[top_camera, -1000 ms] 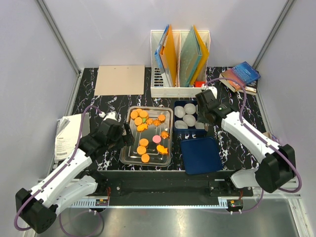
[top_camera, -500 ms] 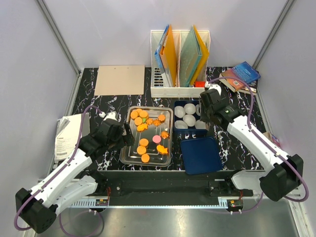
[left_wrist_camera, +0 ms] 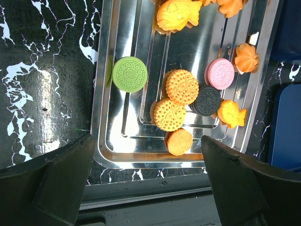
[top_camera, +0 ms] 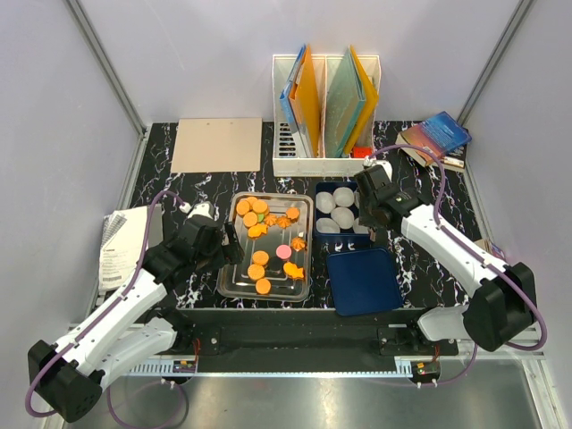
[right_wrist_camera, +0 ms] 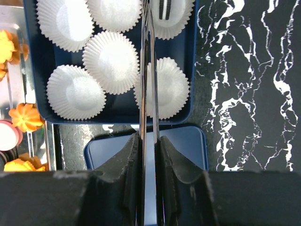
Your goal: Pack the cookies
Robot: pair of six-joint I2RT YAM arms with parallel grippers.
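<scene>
Since R gripper (right_wrist_camera: 148, 139) is clamped on thin metal tongs (right_wrist_camera: 146, 80), blades together, over paper cups (right_wrist_camera: 112, 60) in the blue box (right_wrist_camera: 117, 110), one black cookie (right_wrist_camera: 164, 10) sits in the 12 o'clock cup. Other cookies (left_wrist_camera: 181, 87) lie in the tray (left_wrist_camera: 99, 94) at the box's 9 o'clock. L gripper (left_wrist_camera: 146, 141) gapes above them. Rec.: lift tongs vertically, don't snag cups.

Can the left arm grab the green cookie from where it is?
Probably yes. The left pincer is open over the tray's edge, and the green cookie lies flat just ahead of it with nothing on top. The tray wall close beside it might make pinching fiddly.
</scene>
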